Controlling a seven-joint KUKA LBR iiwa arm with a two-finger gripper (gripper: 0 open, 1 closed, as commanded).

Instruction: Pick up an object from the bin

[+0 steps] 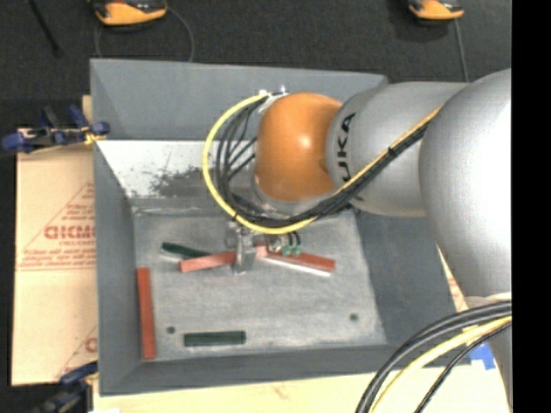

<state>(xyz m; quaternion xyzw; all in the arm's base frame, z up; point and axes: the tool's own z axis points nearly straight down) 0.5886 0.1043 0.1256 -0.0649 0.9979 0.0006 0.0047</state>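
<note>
1. Dark matting surrounds a grey metal bin (112, 231). Its sloped walls let loose things slide down onto the flat floor, so all of them lie flat.
2. Low over the middle of that floor hangs the gripper (241, 256), under the arm's orange wrist cover (288, 149). Whether it is open or closed I cannot tell.
3. A salmon-pink stick (205, 264) has one end right at the gripper and runs off on the side away from the arm. Being nearest, it seems the likeliest pick.
4. Just beyond that stick lies a dark green stick (182, 249). I cannot tell whether the two touch.
5. On the gripper's arm side is a red stick with a pale edge (303, 263), and small green pieces (290, 249) sit beside it.
6. Well apart from the gripper, a brown-red stick (146, 312) lies along the far side wall's foot and a dark green bar (215, 339) lies near the front wall.
</note>
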